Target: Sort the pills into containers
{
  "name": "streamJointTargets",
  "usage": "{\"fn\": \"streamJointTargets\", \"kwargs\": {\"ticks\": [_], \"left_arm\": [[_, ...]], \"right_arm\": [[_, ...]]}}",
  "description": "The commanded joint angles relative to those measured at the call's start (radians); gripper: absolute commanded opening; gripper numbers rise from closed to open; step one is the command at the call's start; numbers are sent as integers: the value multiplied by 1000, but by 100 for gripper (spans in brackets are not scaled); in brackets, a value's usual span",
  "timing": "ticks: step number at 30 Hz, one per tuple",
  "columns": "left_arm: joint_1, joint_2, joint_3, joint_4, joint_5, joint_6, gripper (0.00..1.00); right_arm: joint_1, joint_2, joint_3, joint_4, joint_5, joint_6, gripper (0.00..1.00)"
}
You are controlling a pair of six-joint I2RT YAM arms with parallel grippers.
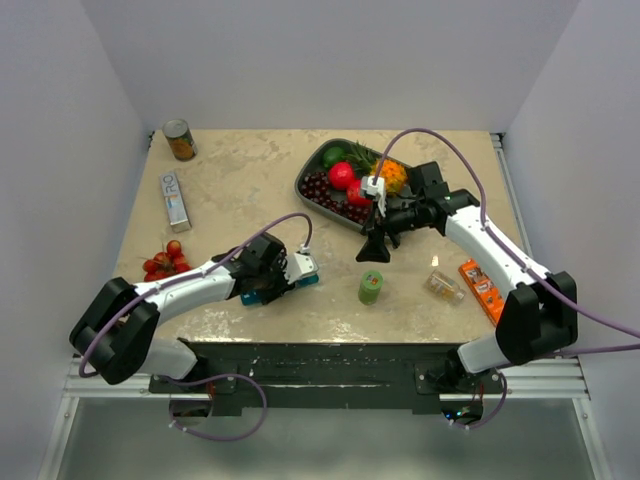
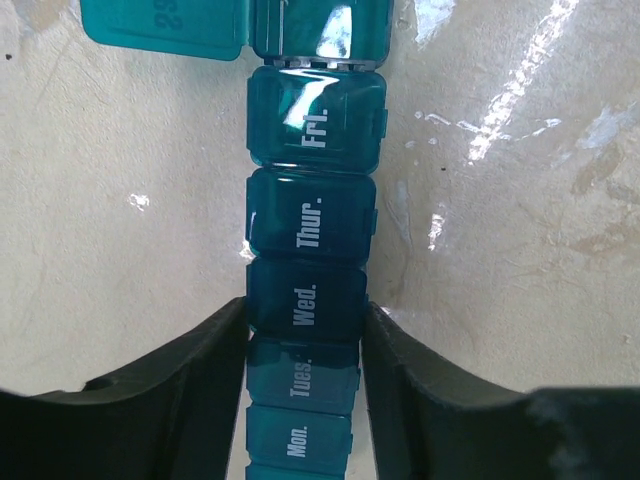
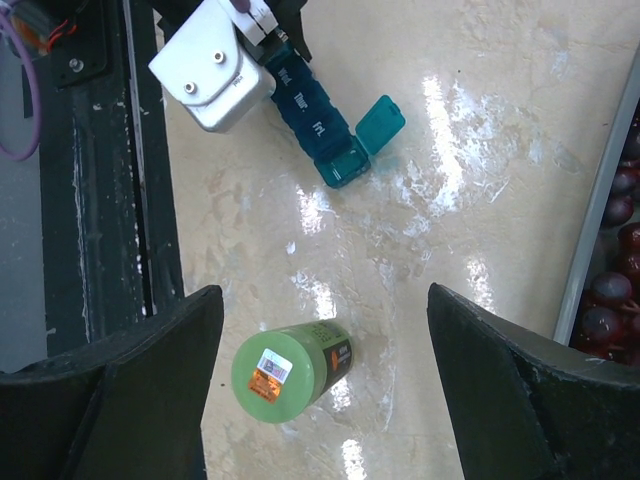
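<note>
The teal pill organizer (image 2: 312, 210) lies on the table with its day lids (Mon. to Fri.) shut and its far end lid flipped open. My left gripper (image 2: 305, 335) is opening around it, the fingers by its sides at the Wed./Tues. compartments. In the top view the left gripper (image 1: 283, 280) is opening around the organizer (image 1: 309, 281) near the table's front edge. My right gripper (image 3: 325, 295) is open and empty, hovering above an upright green pill bottle (image 3: 290, 372), which also shows in the top view (image 1: 371, 287). No loose pills show.
A dark oval fruit tray (image 1: 312, 190) stands at the back right. A small clear packet (image 1: 443, 286) and an orange packet (image 1: 483, 290) lie right of the bottle. A can (image 1: 180, 140), a white box (image 1: 176, 200) and cherry tomatoes (image 1: 165, 262) are on the left.
</note>
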Motion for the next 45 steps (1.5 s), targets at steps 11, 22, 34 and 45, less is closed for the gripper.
{"fn": "streamJointTargets", "kwargs": {"ticks": [11, 22, 34, 45], "left_arm": [[2, -178, 10, 25, -49, -25, 73], [5, -604, 18, 251, -133, -361, 100], [5, -531, -6, 366, 250, -490, 94], [-56, -350, 12, 546, 571, -256, 87]], "right_arm": [[-6, -105, -17, 16, 25, -33, 89], [-75, -269, -155, 187, 162, 114, 99], [-131, -321, -258, 127, -7, -110, 99], [-270, -355, -385, 271, -101, -21, 99]]}}
